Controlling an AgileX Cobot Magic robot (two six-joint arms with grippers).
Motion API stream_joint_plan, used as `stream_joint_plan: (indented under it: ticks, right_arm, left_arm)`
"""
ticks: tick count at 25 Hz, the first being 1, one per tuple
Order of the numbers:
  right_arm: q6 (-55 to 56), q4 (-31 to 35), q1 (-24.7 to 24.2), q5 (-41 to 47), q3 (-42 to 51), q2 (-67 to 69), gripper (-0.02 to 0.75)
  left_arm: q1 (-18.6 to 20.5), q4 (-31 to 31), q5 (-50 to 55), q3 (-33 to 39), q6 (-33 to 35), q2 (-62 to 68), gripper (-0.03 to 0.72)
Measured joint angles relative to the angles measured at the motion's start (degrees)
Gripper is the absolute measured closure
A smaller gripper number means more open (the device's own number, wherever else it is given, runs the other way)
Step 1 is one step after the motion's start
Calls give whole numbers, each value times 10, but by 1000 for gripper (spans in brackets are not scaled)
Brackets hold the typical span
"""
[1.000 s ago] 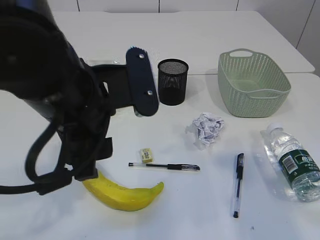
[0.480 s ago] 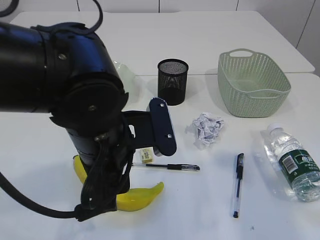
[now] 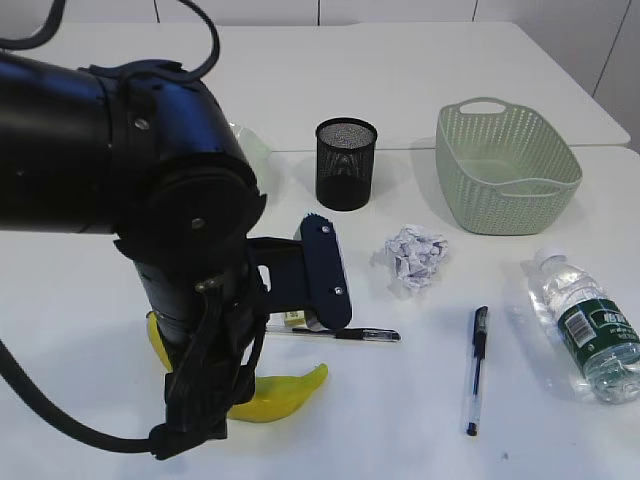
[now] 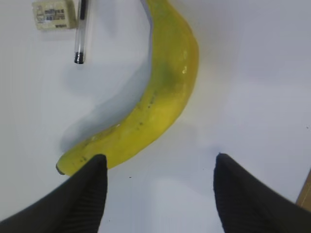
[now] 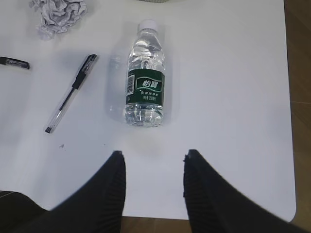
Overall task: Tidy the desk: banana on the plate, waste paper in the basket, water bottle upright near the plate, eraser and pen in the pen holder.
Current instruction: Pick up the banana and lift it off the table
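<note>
Left wrist view shows the left gripper (image 4: 158, 191) above the banana (image 4: 160, 92) on the worktop (image 4: 252, 73), jaws released and empty, probably lined up to grasp it for the plate. Right gripper (image 5: 151, 191) hangs near the lying water bottle (image 5: 145, 85), jaws also apart, holding nothing.

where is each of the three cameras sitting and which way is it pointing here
Exterior view: raised in front of the table, slanting down at pen holder, basket, paper ball; the left arm fills the left side.
Left wrist view: on the left arm, straight down on the banana and eraser; left gripper open, empty.
Right wrist view: on the right arm, down at the lying water bottle; right gripper open.
Shared: both wrist views and the exterior view show the pens.
</note>
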Motion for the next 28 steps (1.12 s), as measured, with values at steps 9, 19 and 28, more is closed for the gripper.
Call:
stream_joint_plan:
  ticks: [9, 19, 28]
  right_arm:
    - [0, -1, 0, 0, 0, 0, 433]
    - [0, -5, 0, 0, 0, 0, 433]
    - [0, -15, 0, 0, 0, 0, 433]
  left_arm:
    - [0, -23, -2, 0, 31, 37, 205]
    - [0, -19, -46, 0, 32, 62, 155]
    - [0, -6, -92, 0, 31, 68, 142]
